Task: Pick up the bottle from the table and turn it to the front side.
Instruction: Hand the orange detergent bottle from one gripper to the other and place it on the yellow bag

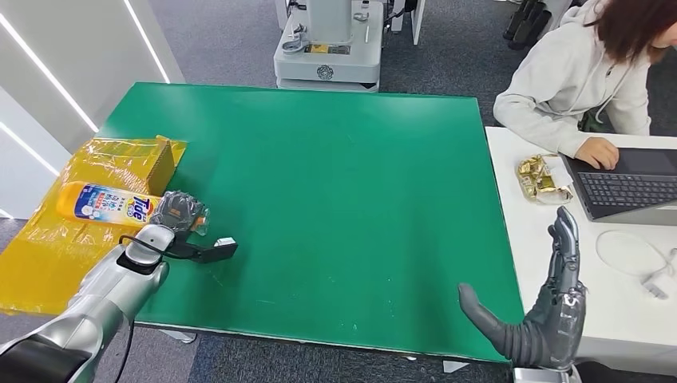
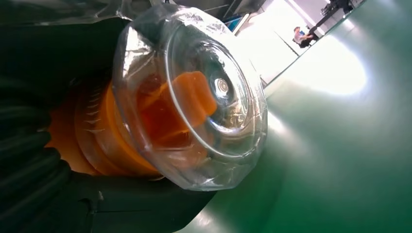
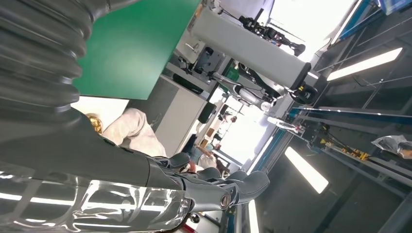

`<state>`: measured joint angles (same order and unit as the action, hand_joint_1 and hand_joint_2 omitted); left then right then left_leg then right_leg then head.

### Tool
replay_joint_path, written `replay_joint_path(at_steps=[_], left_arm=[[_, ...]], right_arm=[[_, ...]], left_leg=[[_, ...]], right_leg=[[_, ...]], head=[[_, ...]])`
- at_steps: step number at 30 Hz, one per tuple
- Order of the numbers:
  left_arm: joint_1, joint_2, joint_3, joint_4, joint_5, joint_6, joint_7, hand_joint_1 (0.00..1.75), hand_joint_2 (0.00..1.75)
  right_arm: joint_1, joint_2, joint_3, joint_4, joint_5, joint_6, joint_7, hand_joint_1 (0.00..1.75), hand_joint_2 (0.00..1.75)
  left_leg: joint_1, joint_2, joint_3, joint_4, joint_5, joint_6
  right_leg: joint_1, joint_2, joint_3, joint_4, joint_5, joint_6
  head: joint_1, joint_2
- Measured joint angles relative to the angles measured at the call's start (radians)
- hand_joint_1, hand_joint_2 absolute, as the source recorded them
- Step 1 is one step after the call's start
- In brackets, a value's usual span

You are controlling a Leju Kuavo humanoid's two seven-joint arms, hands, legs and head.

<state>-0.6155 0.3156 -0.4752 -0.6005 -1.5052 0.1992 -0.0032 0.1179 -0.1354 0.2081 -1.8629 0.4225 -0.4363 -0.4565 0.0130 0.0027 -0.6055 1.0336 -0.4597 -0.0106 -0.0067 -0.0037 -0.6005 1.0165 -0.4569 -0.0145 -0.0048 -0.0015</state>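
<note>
An orange detergent bottle [image 1: 108, 203] with a blue and white Tide label lies on its side at the left edge of the green table [image 1: 335, 183], label up, its body over a yellow box. My left hand [image 1: 180, 214] grips its clear-capped end. Close up in the left wrist view, the clear cap [image 2: 194, 97] shows the orange spout inside, with dark fingers [image 2: 29, 160] wrapped beside it. My right hand [image 1: 551, 299] is raised at the table's front right corner, fingers spread and holding nothing; its fingers [image 3: 218, 187] stretch out into open air in the right wrist view.
A yellow plastic-wrapped box [image 1: 72, 215] lies under the bottle at the left. A person [image 1: 583, 72] sits at a white side table [image 1: 639, 311] on the right with a laptop [image 1: 631, 183], a gold wrapper [image 1: 541, 179] and a white cable. A machine base [image 1: 327, 48] stands beyond the table.
</note>
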Motion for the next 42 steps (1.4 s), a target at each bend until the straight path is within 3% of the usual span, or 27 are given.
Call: replay_joint_path(at_steps=[1, 2, 5, 6, 14, 22, 27, 33, 38, 42], left_arm=[[0.000, 0.002, 0.004, 0.007, 0.000, 0.001, 0.000, 1.71, 1.75], [0.001, 0.006, 0.008, 0.014, 0.001, 0.003, 0.000, 1.57, 1.75], [0.006, 0.016, 0.025, 0.029, 0.002, 0.021, -0.005, 0.29, 1.75], [0.010, 0.020, 0.033, 0.032, 0.002, 0.029, -0.005, 0.00, 1.75], [0.028, 0.025, 0.101, 0.039, 0.006, 0.063, -0.024, 0.00, 1.75], [0.067, 0.017, 0.174, 0.005, 0.077, 0.093, -0.141, 0.00, 1.75], [0.138, -0.001, 0.208, -0.079, 0.192, 0.161, -0.218, 0.00, 1.75], [0.265, -0.075, 0.243, -0.268, 0.499, 0.334, -0.359, 0.00, 1.75], [0.351, -0.181, 0.268, -0.465, 0.939, 0.396, -0.602, 0.00, 1.75], [0.395, -0.248, 0.267, -0.622, 1.082, 0.440, -0.660, 0.00, 1.75]], right_arm=[[-0.008, 0.000, 0.000, 0.006, -0.005, 0.004, 0.000, 0.00, 1.75], [-0.018, 0.000, 0.001, 0.014, -0.010, 0.009, 0.000, 0.00, 1.75], [-0.058, 0.000, 0.009, 0.048, -0.029, 0.027, -0.003, 0.00, 1.75], [-0.072, 0.000, 0.012, 0.061, -0.034, 0.032, -0.005, 0.00, 1.75], [-0.144, -0.002, 0.043, 0.143, -0.067, 0.038, -0.028, 0.00, 1.75], [-0.201, -0.036, 0.071, 0.213, -0.140, 0.034, -0.053, 0.00, 1.75], [-0.211, -0.046, 0.090, 0.237, -0.151, 0.032, -0.055, 0.00, 1.75], [-0.206, -0.048, 0.105, 0.244, -0.159, 0.043, -0.052, 0.00, 1.75], [-0.171, -0.046, 0.111, 0.241, -0.156, 0.043, -0.047, 0.00, 1.75], [-0.142, -0.042, 0.113, 0.234, -0.167, 0.033, -0.047, 0.00, 1.75]], left_leg=[[0.000, 0.000, 0.000, 0.000, 0.000, 0.000], [0.000, 0.001, 0.000, 0.000, 0.000, 0.000], [0.000, 0.001, 0.000, 0.000, 0.000, 0.000], [0.000, 0.001, 0.000, 0.000, 0.000, 0.000], [0.000, 0.000, 0.001, 0.000, 0.000, 0.000], [0.000, 0.000, 0.003, 0.000, 0.000, 0.000], [-0.001, -0.001, 0.004, 0.000, 0.000, 0.000], [-0.001, 0.000, 0.002, 0.000, 0.000, 0.000], [-0.001, -0.003, 0.001, 0.000, -0.001, 0.002], [-0.001, -0.002, 0.001, 0.000, -0.002, 0.003]], right_leg=[[0.000, 0.000, 0.000, 0.000, 0.000, 0.000], [0.000, 0.001, 0.000, 0.000, 0.000, 0.000], [0.000, 0.001, 0.000, 0.000, 0.000, 0.000], [0.000, 0.001, 0.000, 0.000, 0.000, 0.000], [0.000, 0.000, 0.001, 0.000, 0.000, 0.000], [0.000, -0.001, 0.003, 0.000, 0.000, 0.000], [-0.001, -0.001, 0.003, 0.000, 0.000, 0.000], [-0.001, 0.000, 0.002, -0.001, 0.000, 0.000], [-0.001, -0.003, 0.002, -0.002, 0.000, 0.001], [-0.001, -0.002, 0.002, -0.003, 0.000, 0.001]], head=[[0.000, 0.000], [0.000, 0.000], [0.000, 0.000], [0.000, 0.000], [0.000, 0.000], [0.000, 0.000], [0.000, 0.000], [0.000, 0.000], [0.000, 0.000], [0.000, 0.000]])
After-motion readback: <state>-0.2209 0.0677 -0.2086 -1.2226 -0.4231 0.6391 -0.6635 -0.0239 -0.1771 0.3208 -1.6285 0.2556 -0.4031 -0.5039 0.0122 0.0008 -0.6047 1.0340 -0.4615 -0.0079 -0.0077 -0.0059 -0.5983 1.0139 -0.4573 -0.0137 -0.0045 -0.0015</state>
